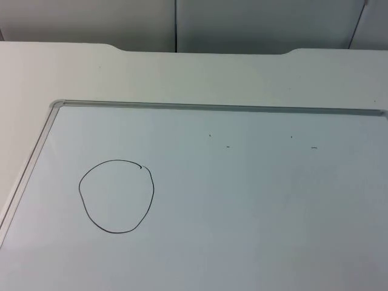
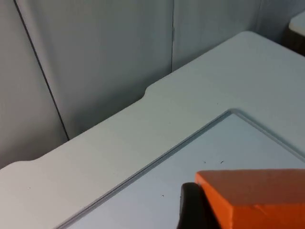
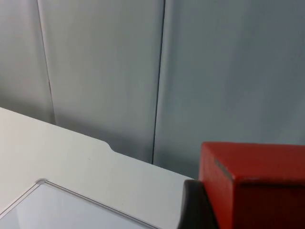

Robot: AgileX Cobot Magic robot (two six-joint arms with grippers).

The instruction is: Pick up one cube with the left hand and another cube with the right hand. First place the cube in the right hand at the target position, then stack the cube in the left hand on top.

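Observation:
An orange cube [image 2: 259, 193] sits in my left gripper [image 2: 248, 217], which is shut on it and held above the whiteboard; one black fingertip [image 2: 191, 208] presses against the cube's side. My right gripper [image 3: 252, 214] is shut on a red cube [image 3: 255, 183], raised high with the partition wall behind it, and a black fingertip [image 3: 194, 207] lies against that cube. The target, a hand-drawn black circle [image 1: 116, 196], is on the left part of the whiteboard [image 1: 254, 206] in the top view, with nothing inside it.
The whiteboard lies flat on the white table [image 1: 182, 76], its raised metal frame [image 1: 212, 107] along the back and left sides. A few small pen marks [image 1: 228, 146] dot the board. The grey partition wall [image 1: 242, 24] closes the far side.

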